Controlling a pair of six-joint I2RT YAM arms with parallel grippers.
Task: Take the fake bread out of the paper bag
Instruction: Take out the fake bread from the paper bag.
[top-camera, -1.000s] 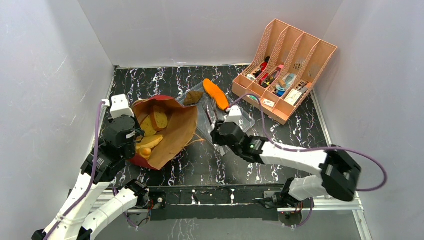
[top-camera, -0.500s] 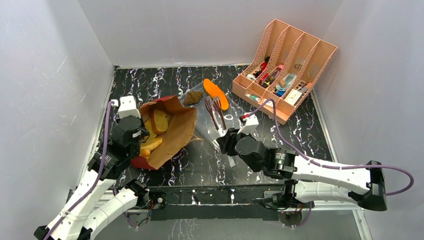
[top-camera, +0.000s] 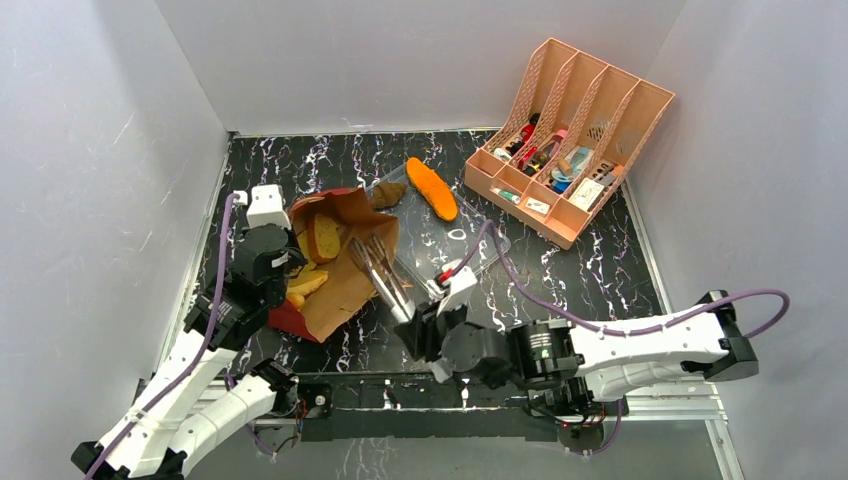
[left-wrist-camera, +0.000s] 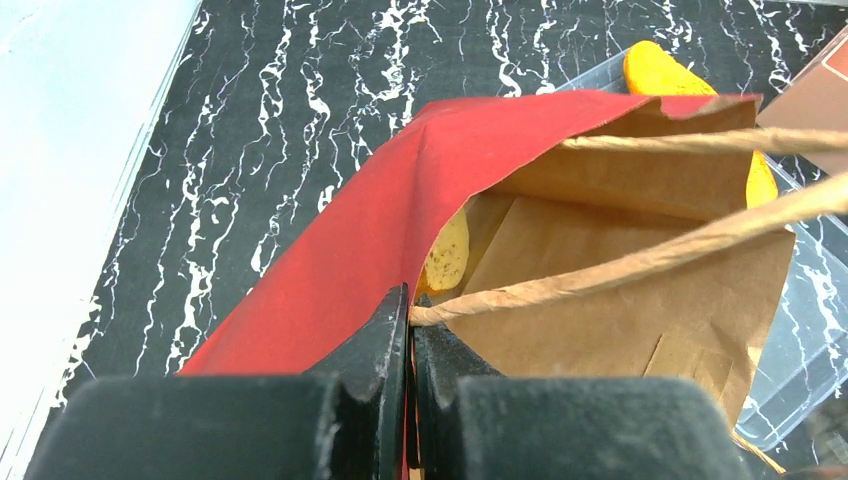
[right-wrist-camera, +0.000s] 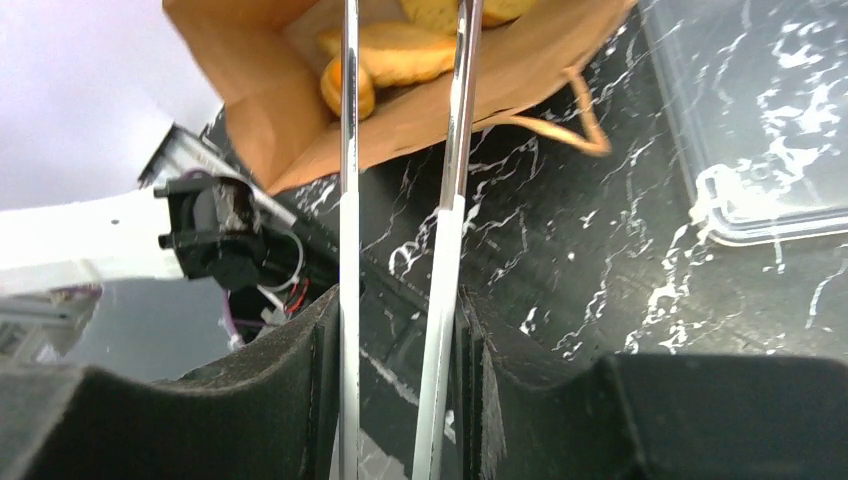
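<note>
The paper bag (top-camera: 340, 270), red outside and brown inside, lies tilted open on the left. Tan bread pieces (top-camera: 322, 237) show in its mouth, also in the right wrist view (right-wrist-camera: 400, 55). My left gripper (top-camera: 290, 288) is shut on the bag's rim at a handle root (left-wrist-camera: 410, 310). My right gripper (top-camera: 420, 325) is shut on metal tongs (top-camera: 385, 275), whose arms (right-wrist-camera: 349, 200) reach over the bag's mouth. An orange loaf (top-camera: 432, 188) and a dark brown lump (top-camera: 386, 194) lie in the clear tray (top-camera: 480, 250).
A pink desk organizer (top-camera: 570, 130) with small items stands at the back right. The bag's loose handle loop (right-wrist-camera: 580, 130) lies on the black marbled table between the bag and the tray (right-wrist-camera: 740, 100). White walls enclose the table.
My right arm has swung left and nearer from the tray, carrying the tongs to the bag's mouth. My left gripper has shifted slightly to the right with the bag's rim.
</note>
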